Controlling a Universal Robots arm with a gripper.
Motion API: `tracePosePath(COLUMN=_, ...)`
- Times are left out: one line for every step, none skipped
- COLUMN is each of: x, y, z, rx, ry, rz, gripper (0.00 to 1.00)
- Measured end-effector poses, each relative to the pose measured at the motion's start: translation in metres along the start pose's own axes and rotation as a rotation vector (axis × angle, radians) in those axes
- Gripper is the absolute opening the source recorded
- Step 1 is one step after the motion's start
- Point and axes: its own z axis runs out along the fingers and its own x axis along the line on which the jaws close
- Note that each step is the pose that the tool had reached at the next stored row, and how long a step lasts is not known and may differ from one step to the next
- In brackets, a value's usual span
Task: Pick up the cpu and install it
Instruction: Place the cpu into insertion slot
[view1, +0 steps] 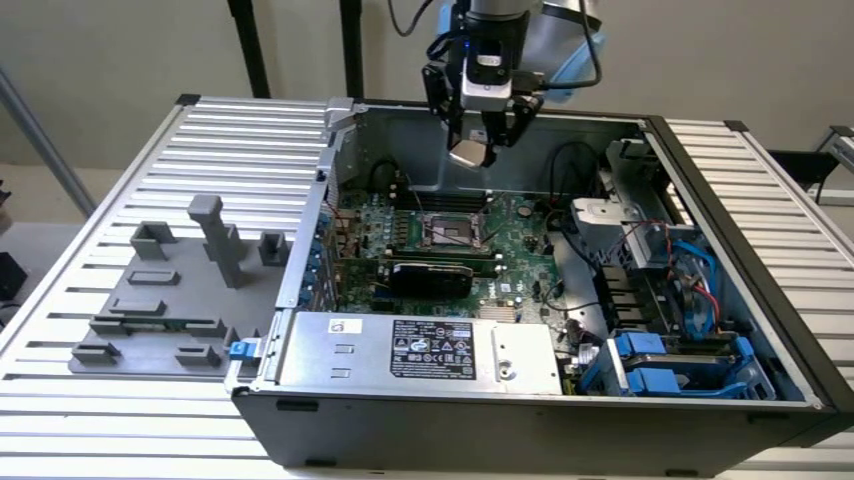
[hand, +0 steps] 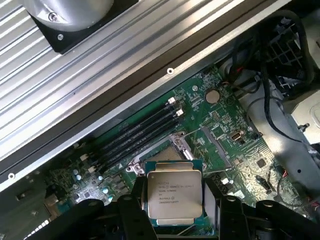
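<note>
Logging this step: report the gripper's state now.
The gripper: closed on the small flat square silver-topped cpu, held above the green motherboard.

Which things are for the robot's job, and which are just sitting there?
For the job:
gripper, holding the cpu
socket on the green board

Just sitting there:
grey holder tray
silver box
black card
blue drive cages

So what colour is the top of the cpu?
The cpu top is silver-grey metal with dark printed lettering; clearest in the wrist view.
</note>
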Motion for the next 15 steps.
tracePosePath(x=0.0, y=-0.0001, z=0.0009, rx=0.0, ry=-0.0011, rz=0.018, gripper=0.55)
tracePosePath(x=0.0, y=-0.0001, z=0.002, rx=0.0, ry=-0.0023, rz=0.038, gripper=0.55)
tracePosePath(x=0.0, y=-0.0002, z=0.003, rx=-0.0001, ry=-0.0034, rz=0.055, gripper=0.55)
tracePosePath(x=0.0, y=-0.0002, z=0.004, rx=-0.0002, ry=-0.0045, rz=0.073, gripper=0.55)
tracePosePath(x=0.0, y=-0.0003, z=0.005, rx=-0.0003, ry=-0.0055, rz=0.091, gripper=0.55)
tracePosePath(x=0.0, y=-0.0003, z=0.0059, rx=-0.0003, ry=-0.0067, rz=0.109, gripper=0.55)
tracePosePath(x=0.0, y=-0.0004, z=0.0069, rx=-0.0003, ry=-0.0078, rz=0.127, gripper=0.55)
tracePosePath(x=0.0, y=-0.0005, z=0.0079, rx=-0.0003, ry=-0.0088, rz=0.145, gripper=0.55)
tracePosePath(x=0.0, y=-0.0005, z=0.0089, rx=-0.0003, ry=-0.01, rz=0.164, gripper=0.55)
tracePosePath(x=0.0, y=-0.0006, z=0.0099, rx=-0.0004, ry=-0.0112, rz=0.183, gripper=0.55)
tracePosePath(x=0.0, y=-0.0007, z=0.0108, rx=-0.0004, ry=-0.0122, rz=0.2, gripper=0.55)
tracePosePath(x=0.0, y=-0.0007, z=0.0119, rx=-0.0004, ry=-0.0134, rz=0.219, gripper=0.55)
tracePosePath(x=0.0, y=-0.0008, z=0.0128, rx=-0.0005, ry=-0.0145, rz=0.237, gripper=0.55)
tracePosePath(x=0.0, y=-0.0008, z=0.0138, rx=-0.0005, ry=-0.0156, rz=0.255, gripper=0.55)
tracePosePath(x=0.0, y=-0.0009, z=0.0148, rx=-0.0006, ry=-0.0167, rz=0.273, gripper=0.55)
